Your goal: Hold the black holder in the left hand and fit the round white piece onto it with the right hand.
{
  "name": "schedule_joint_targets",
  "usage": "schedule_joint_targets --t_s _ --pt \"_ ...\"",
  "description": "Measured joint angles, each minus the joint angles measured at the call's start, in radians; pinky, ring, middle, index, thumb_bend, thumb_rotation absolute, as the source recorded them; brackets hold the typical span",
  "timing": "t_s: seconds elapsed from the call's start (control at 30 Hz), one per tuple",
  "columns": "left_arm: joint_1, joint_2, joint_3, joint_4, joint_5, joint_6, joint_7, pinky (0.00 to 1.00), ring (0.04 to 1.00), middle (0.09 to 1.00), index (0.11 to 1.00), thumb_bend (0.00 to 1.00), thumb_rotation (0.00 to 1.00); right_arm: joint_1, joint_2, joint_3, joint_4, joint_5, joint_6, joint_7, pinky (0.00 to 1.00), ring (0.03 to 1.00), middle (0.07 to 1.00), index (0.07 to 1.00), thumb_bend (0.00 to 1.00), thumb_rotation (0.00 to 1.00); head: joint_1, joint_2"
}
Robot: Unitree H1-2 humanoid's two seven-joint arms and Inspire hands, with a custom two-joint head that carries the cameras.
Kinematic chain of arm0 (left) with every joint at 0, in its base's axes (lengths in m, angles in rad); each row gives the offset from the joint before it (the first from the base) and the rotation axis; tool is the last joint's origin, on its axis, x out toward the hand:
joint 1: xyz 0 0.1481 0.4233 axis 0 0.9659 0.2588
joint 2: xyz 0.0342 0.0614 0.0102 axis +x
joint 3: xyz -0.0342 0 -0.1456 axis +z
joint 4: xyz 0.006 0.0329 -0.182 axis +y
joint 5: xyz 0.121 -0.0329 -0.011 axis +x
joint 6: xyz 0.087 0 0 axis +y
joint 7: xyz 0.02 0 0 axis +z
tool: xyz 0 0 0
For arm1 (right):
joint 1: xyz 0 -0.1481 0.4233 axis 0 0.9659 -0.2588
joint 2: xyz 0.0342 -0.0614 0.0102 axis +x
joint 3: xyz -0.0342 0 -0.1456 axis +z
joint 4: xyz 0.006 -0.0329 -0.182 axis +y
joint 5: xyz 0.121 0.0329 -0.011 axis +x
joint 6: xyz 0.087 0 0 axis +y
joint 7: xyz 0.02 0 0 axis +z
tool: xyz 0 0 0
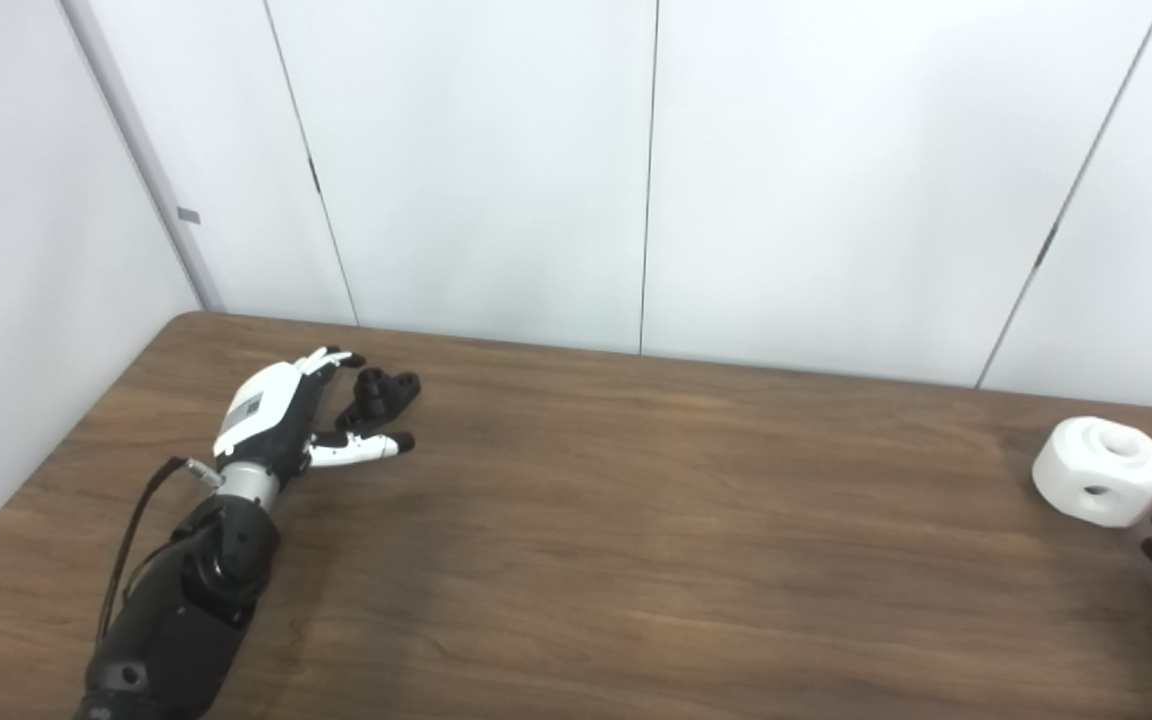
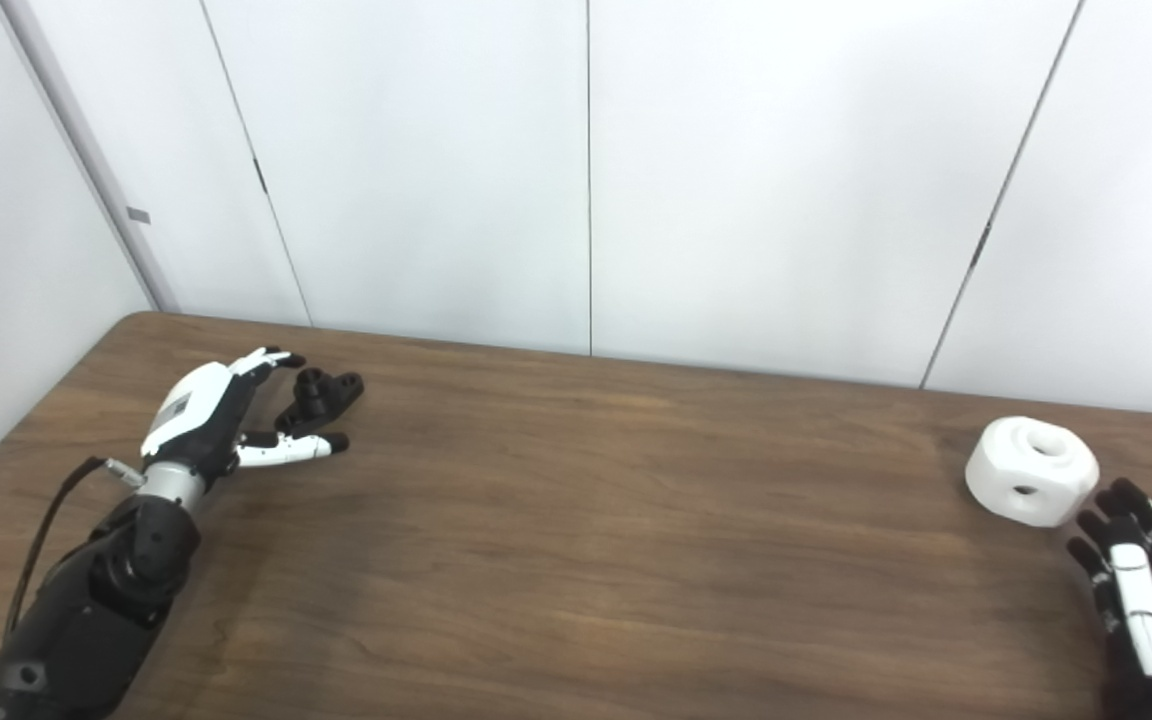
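Black holder (image 1: pixel 381 392) lies on table (image 1: pixel 636 560), far left, between spread fingers and thumb of left robot hand (image 1: pixel 281 415); contact unclear, not yet clamped. Looks rigid, light plastic, lumpy with bosses; best taken across its narrow body. Round white piece (image 2: pixel 1032 471) sits far right, well apart from the holder. Right robot hand (image 2: pixel 1136 585) just beside it, fingers apart, holding nothing. Piece looks hard, smooth, likely slick; grip its faceted sides, leaving the centre bore free.
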Motion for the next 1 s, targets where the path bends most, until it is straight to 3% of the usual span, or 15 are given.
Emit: schedule_joint_targets --t_s 0.37,0.7,1.0 --pt "-0.003 0.000 -0.001 0.020 0.000 -0.098 0.063 0.80 0.866 0.815 0.652 1.00 0.18 0.006 0.002 0.000 -0.054 -0.001 0.020 -0.014 0.82 0.865 0.882 0.850 0.39 0.58 0.003 0.017" --pt "-0.003 -0.001 0.002 0.027 -0.008 -0.145 0.083 0.78 0.835 0.789 0.685 1.00 0.17 0.017 0.012 -0.005 -0.141 0.017 0.057 -0.033 0.82 0.863 0.877 0.831 0.39 0.56 0.008 0.025" --pt "-0.002 -0.001 0.008 0.027 -0.022 -0.147 0.080 0.78 0.842 0.801 0.698 1.00 0.17 0.017 0.015 0.001 -0.145 0.015 0.061 -0.029 0.86 0.877 0.890 0.842 0.40 0.56 0.015 0.021"
